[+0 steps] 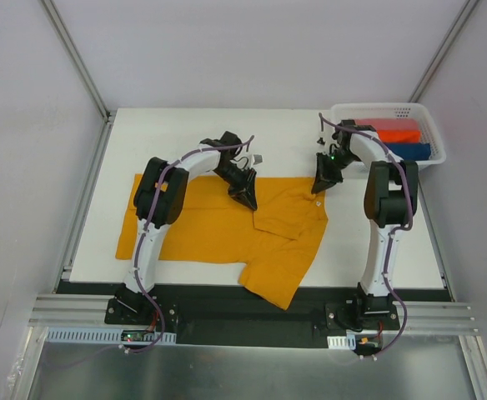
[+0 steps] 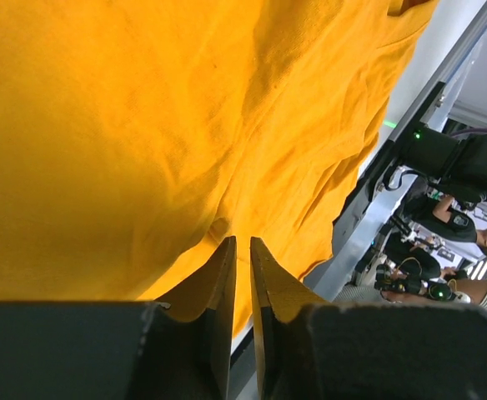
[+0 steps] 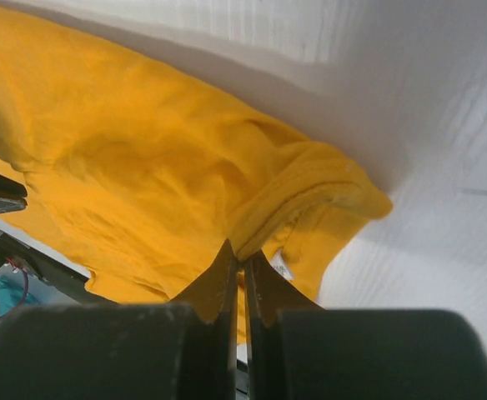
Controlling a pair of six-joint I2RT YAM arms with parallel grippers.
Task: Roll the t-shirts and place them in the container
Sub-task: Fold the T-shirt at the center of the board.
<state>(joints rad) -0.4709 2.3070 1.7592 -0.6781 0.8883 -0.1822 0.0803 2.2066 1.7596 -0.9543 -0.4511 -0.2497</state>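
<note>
Across the middle of the white table (image 1: 193,133) lies the yellow shirt (image 1: 202,225), spread flat on its left side, with a sleeve trailing down toward the near edge. Now, the left gripper (image 1: 247,198) is down on the shirt, roughly at its centre. From the left wrist camera its fingers (image 2: 218,283) are drawn narrow with only a slit between them, and the cloth puckers right at the tips, so that's a pinch on the fabric. Over to the right gripper (image 1: 319,187), planted at the shirt's far right corner. The right wrist view shows its jaws squeezed together on a rolled, stitched edge of the shirt, creases fanning out from the bite and bare table just beyond. Both arms arch over the cloth, the two grippers well apart. Up in the far right corner sits a white basket (image 1: 434,133) holding a red cloth (image 1: 394,132) and a blue cloth (image 1: 410,151).
</note>
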